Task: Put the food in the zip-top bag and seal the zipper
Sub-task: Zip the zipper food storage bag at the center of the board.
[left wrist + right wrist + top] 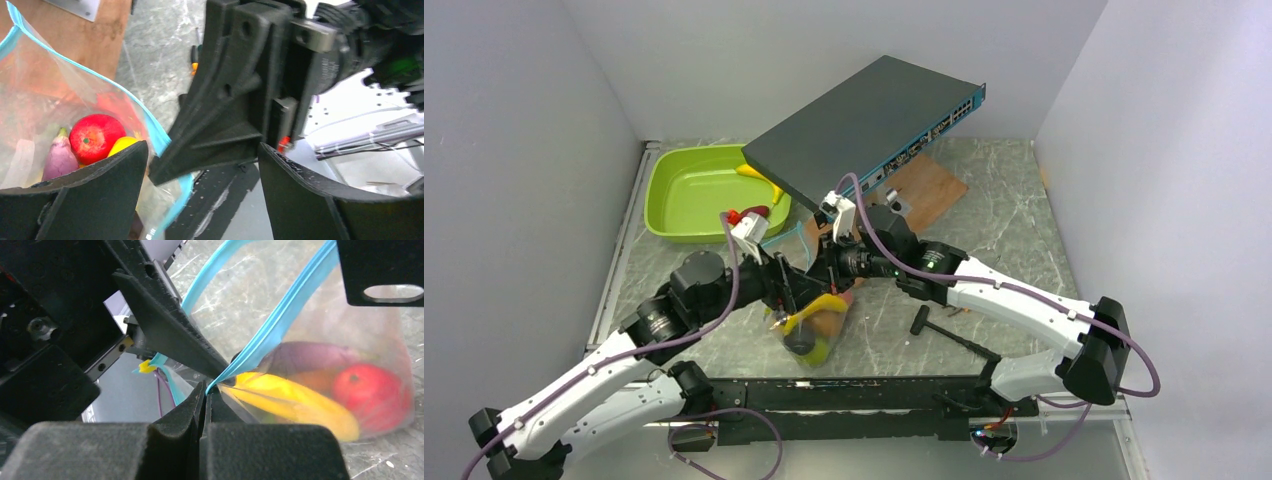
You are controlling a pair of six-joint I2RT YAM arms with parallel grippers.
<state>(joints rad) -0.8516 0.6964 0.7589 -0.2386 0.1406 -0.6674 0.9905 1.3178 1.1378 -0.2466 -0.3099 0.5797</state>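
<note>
Zip-top bag (360,335) on the table (1024,250), red apple (95,137), eggplant (59,157), bananas (295,407) inside — right gripper (206,395) clamped on the zipper (280,320) at one end, left gripper (201,150) spread wide, seemingly straddling that pinch.

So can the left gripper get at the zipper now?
Probably yes: the left gripper stands open right beside the zipper. But the right gripper, shut on the zipper's end, crowds in close, so room looks tight.
</note>
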